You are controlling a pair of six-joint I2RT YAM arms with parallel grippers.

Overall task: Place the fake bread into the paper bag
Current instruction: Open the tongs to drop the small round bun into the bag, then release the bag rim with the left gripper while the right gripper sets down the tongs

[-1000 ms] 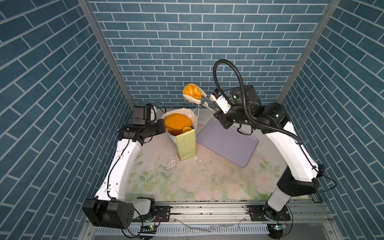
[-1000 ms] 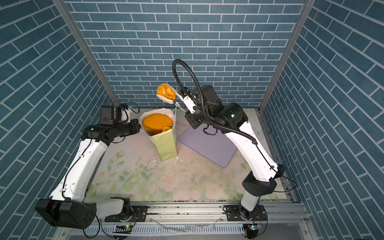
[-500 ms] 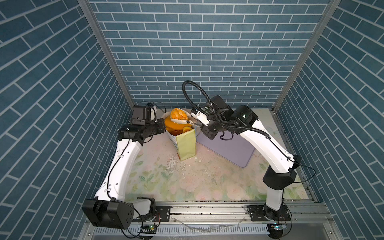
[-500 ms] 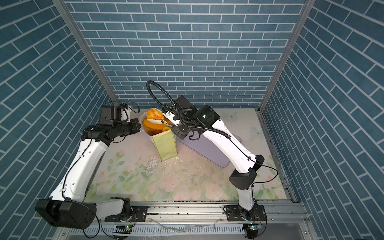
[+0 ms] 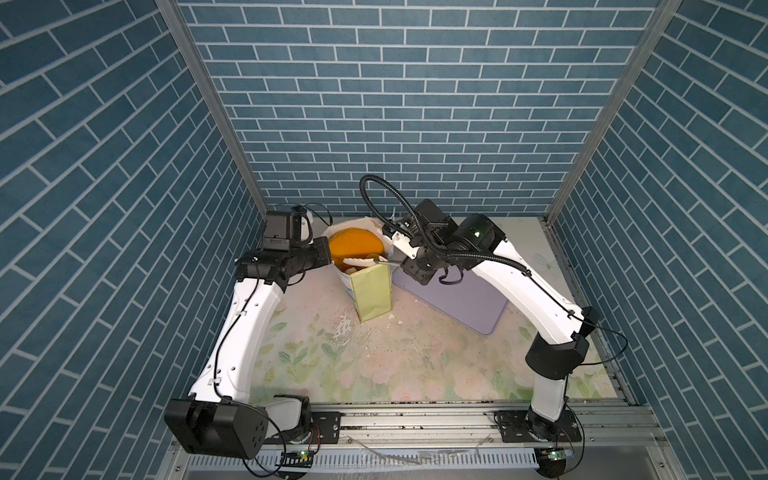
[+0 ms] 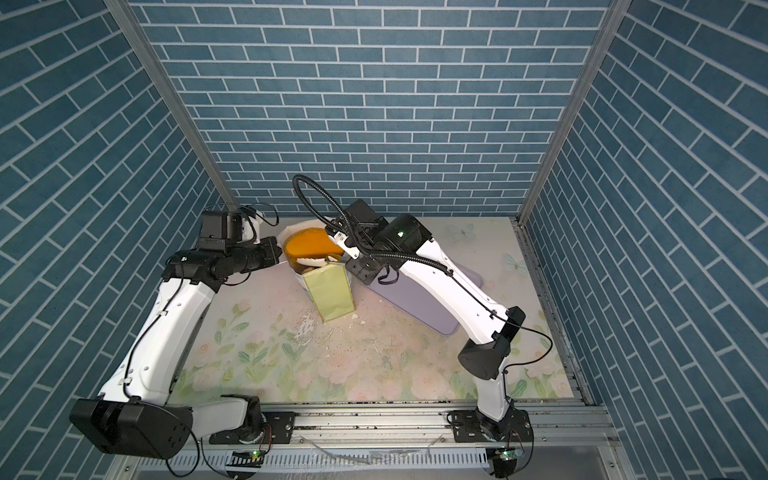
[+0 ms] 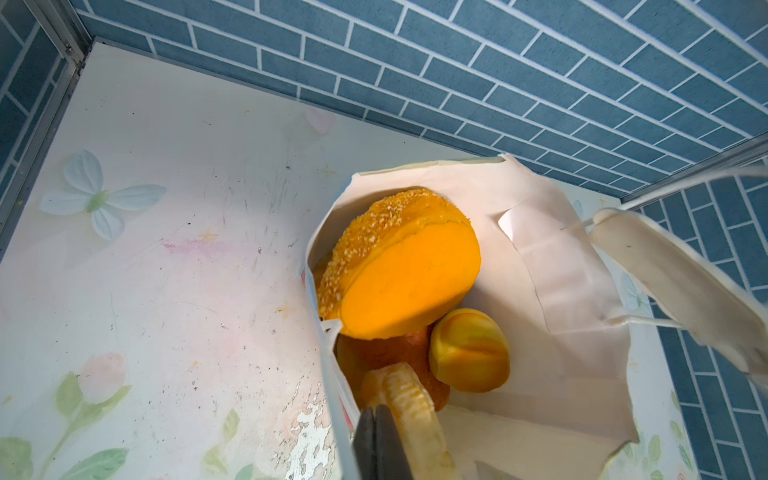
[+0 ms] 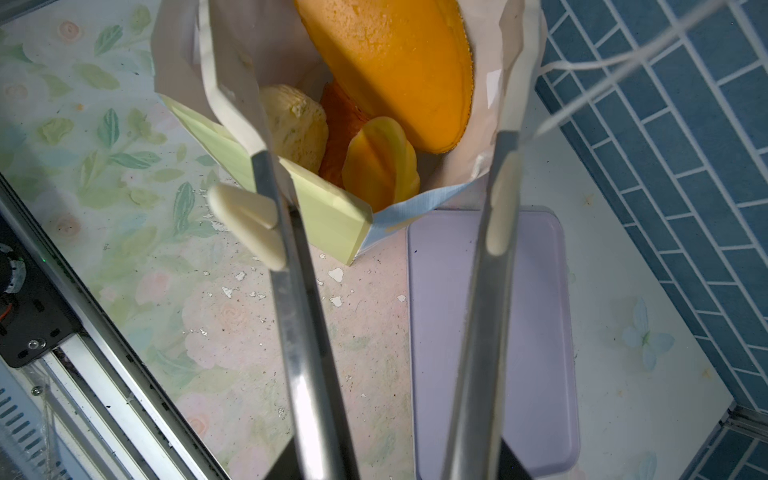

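Blue brick-patterned walls (image 5: 415,104) close in on three sides of the floral tabletop (image 5: 415,365), whose front half lies open, its worn surface flecked with white chips; an aluminium rail (image 5: 415,419) runs along the front edge. Near the back edge, left of centre, the tall paper bag (image 5: 371,291) stands upright, pale yellow-green outside and white within, with a flat lavender tray (image 5: 457,299) just beside it on its right. Inside sits the fake bread (image 5: 355,247): a glossy orange seeded loaf (image 7: 399,270) leans at the mouth, a ridged croissant (image 7: 469,351) lies lower down. The left gripper (image 7: 376,440) is pinched tight at the bag's left rim, seemingly on the paper. The right gripper (image 5: 409,253) has long metal fingers (image 8: 299,332), whose cream tips spread wide across the mouth, holding nothing
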